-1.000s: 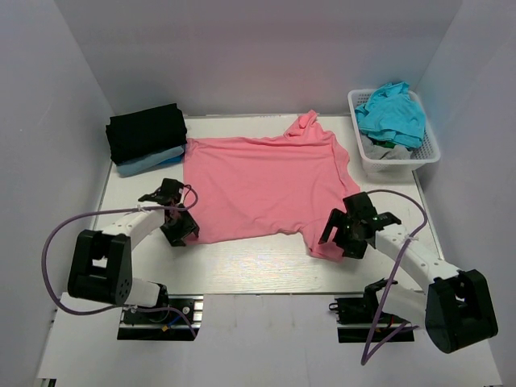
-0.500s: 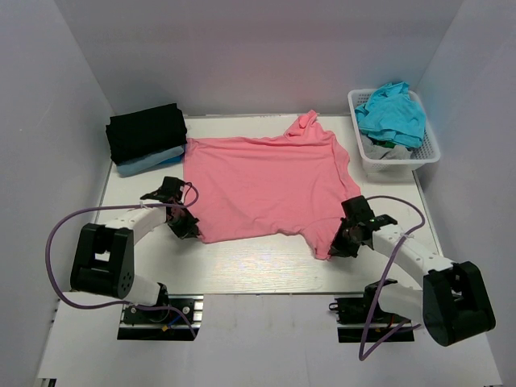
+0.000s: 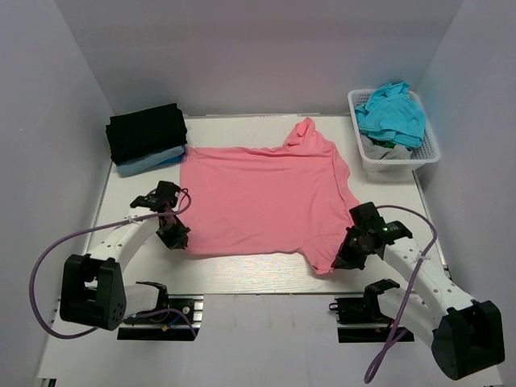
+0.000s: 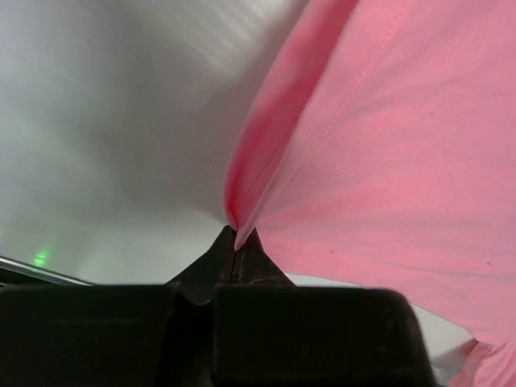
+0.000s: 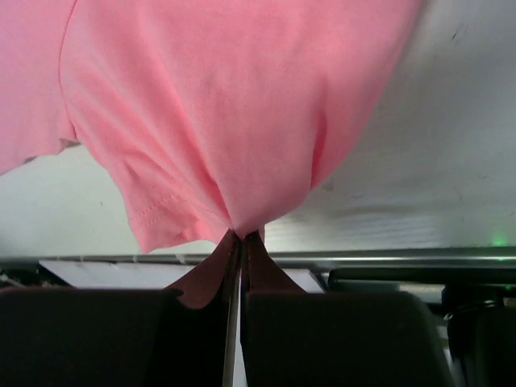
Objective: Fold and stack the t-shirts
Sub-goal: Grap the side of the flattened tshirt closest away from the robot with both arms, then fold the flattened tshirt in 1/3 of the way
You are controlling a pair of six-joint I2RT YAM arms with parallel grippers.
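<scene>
Seen from above, the salmon-pink t-shirt (image 3: 262, 197) lies spread flat on the white table (image 3: 258, 278), with one sleeve bunched up at its far edge. The left gripper (image 3: 174, 235) sits at the shirt's near left corner and the right gripper (image 3: 347, 258) at its near right sleeve, but from this height the jaws are too small to read.

The wrist views settle it. The left arm's black fingertips (image 4: 216, 268) are pressed together on a pinch of the hem, the cloth fanning away in soft creases. The right arm's fingertips (image 5: 208, 284) are likewise clamped on a pucker of sleeve, its stitched edge just beside them.

Only the overhead view shows the rest. Off the pink shirt's far left corner, a folded black t-shirt (image 3: 147, 133) rests on a folded light blue t-shirt (image 3: 149, 164). Off its far right, a white lattice basket (image 3: 432, 153) holds a crumpled teal t-shirt (image 3: 391, 113). Something grey under the teal shirt is hard to make out.
</scene>
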